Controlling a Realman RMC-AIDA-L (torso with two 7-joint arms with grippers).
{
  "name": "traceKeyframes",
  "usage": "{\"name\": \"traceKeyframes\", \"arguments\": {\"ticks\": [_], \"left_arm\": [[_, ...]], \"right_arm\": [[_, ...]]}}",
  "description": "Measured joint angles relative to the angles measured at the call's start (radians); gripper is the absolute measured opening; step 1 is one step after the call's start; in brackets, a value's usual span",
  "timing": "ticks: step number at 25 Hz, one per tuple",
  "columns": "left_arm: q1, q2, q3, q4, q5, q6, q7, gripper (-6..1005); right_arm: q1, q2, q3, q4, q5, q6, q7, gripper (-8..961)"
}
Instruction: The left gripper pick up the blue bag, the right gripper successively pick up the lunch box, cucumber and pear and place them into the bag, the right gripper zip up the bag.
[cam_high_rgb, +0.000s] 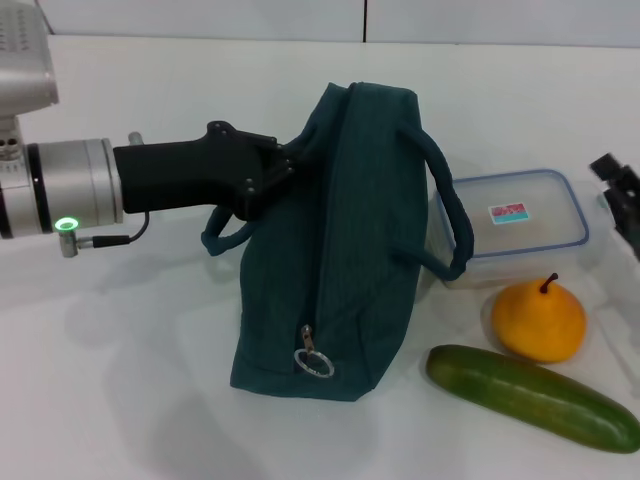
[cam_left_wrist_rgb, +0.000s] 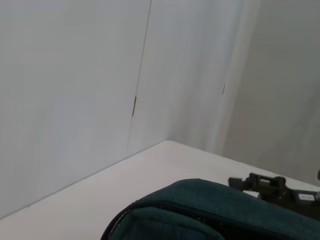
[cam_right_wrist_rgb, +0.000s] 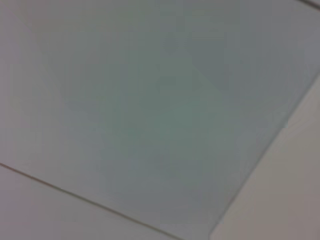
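The blue bag (cam_high_rgb: 340, 250) stands mid-table with its zipper open and the silver ring pull (cam_high_rgb: 313, 362) at the near end. My left gripper (cam_high_rgb: 283, 163) reaches in from the left and is shut on the bag's upper left side, with one loop handle (cam_high_rgb: 222, 235) hanging below it. The bag's top (cam_left_wrist_rgb: 200, 210) fills the low edge of the left wrist view. To the bag's right lie the lunch box (cam_high_rgb: 515, 225), the pear (cam_high_rgb: 538, 320) and the cucumber (cam_high_rgb: 535, 397). My right gripper (cam_high_rgb: 618, 190) shows only partly at the right edge, beside the lunch box.
The white table (cam_high_rgb: 120, 350) carries all of this, with bare surface left of and in front of the bag. White wall panels (cam_left_wrist_rgb: 75, 100) rise behind it. The right wrist view holds only plain pale surfaces.
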Motion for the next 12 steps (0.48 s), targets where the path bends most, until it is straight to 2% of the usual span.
{"name": "traceKeyframes", "arguments": {"ticks": [12], "left_arm": [[-0.003,-0.003,0.012,-0.013,-0.002,-0.004,0.028,50]], "right_arm": [[0.021,0.001,-0.022,-0.037,-0.004,0.053,0.043,736]]}}
